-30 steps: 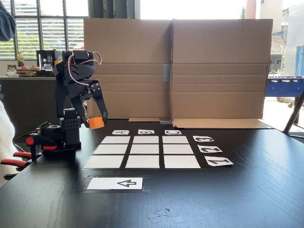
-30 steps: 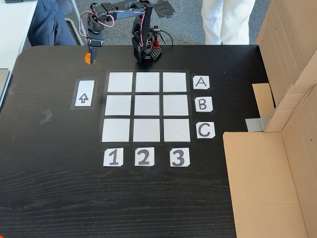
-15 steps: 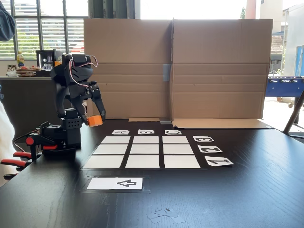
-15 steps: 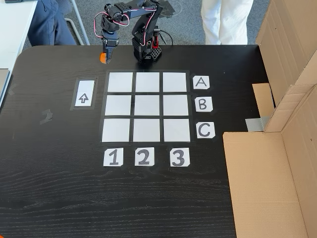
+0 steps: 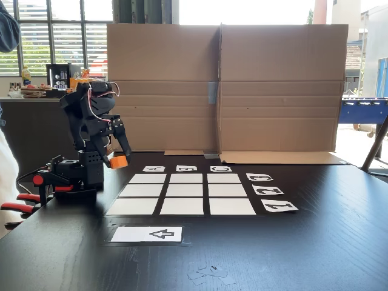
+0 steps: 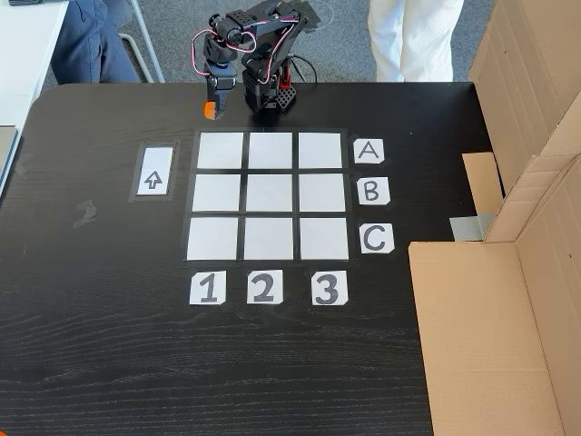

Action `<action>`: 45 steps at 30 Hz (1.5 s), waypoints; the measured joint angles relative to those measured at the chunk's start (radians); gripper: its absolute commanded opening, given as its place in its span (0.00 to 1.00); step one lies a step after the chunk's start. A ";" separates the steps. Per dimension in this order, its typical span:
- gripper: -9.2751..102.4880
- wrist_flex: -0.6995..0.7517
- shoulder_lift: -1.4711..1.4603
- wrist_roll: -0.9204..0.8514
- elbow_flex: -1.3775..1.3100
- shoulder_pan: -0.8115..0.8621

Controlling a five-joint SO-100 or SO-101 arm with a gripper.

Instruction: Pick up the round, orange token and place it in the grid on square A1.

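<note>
Orange token (image 6: 210, 110) is sitting clamped between the two fingers of the gripper (image 6: 211, 109), clear of the black table (image 6: 109, 345); the low fixed view confirms the token (image 5: 118, 161) is hanging above the tabletop, with the gripper (image 5: 119, 160) pointing downward from the folded arm. The arm is standing beside its base (image 6: 271, 98), at the far edge in the high fixed view.

Governing relation: square A1 (image 6: 221, 151) is lying just beyond the held token, toward the near side of the high fixed view and slightly to its right, at the corner of the grid (image 6: 269, 194) in line with the "A" card (image 6: 368, 151) and the "1" card (image 6: 208, 288). The arrow card (image 6: 154, 171) is lying to the left of that corner in the same view.

Judgement: the coming move is calling for a short reach outward from the base, then a descent onto that corner cell before the fingers part. The token is narrower than the cell, so some margin exists.
</note>
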 measured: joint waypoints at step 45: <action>0.19 -0.382 -0.531 -0.044 0.098 -0.020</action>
